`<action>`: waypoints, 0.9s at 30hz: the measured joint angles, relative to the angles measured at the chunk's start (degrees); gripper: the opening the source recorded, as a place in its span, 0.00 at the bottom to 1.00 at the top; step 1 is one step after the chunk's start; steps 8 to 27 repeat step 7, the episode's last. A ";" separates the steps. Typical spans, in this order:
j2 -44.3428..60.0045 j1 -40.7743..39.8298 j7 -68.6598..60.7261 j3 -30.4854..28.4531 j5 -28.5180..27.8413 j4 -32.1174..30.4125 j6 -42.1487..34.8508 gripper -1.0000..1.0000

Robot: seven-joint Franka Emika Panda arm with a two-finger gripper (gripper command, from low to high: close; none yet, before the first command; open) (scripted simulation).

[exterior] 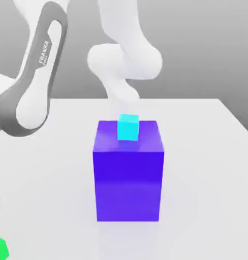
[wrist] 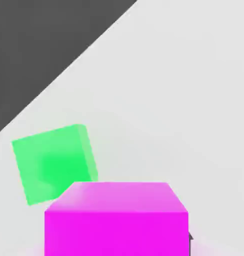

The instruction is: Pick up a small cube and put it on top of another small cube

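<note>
pale grey walls rise behind a broad white tabletop (exterior: 207, 177) in the exterior view, where a white and grey robot arm (exterior: 37, 76) reaches across the exterior view's left, the word "franka" lettered on its dark-edged link. the gripper (wrist: 116, 239) is clamped on a bright magenta cube (wrist: 116, 234), seen large and close to the camera in the hand view, its sides square to the hand and its lighter top face and deeper pink front face both catching the eye. the cube lies directly between the fingers, in line with the hand rather than off to one side, though its lower part is cut off by the frame. a thin dark sliver shows just beside one edge of it; what it is cannot be told. beyond the magenta cube, partly covered by it in the hand view, a green cube (wrist: 54, 165) sits on the white surface, turned at an angle to the hand. in the exterior view, a slim streak of magenta and a corner of green mark the far edge of the exterior view's left, the magenta higher in the frame. near the middle of the table stands a big blue-violet block (exterior: 128, 185), upright, with a small cyan cube (exterior: 128, 128) resting on its top face.
</note>
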 joint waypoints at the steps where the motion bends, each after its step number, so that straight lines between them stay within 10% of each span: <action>1: 1.67 -0.12 -0.60 0.65 0.53 0.84 0.78 0.00; 3: 5.53 -0.71 -1.74 1.80 1.89 1.65 3.75 0.00; 4: 7.06 -1.00 -2.15 2.25 2.43 1.85 5.06 1.00; 27: 7.06 -1.00 -2.15 2.25 2.43 1.85 5.06 1.00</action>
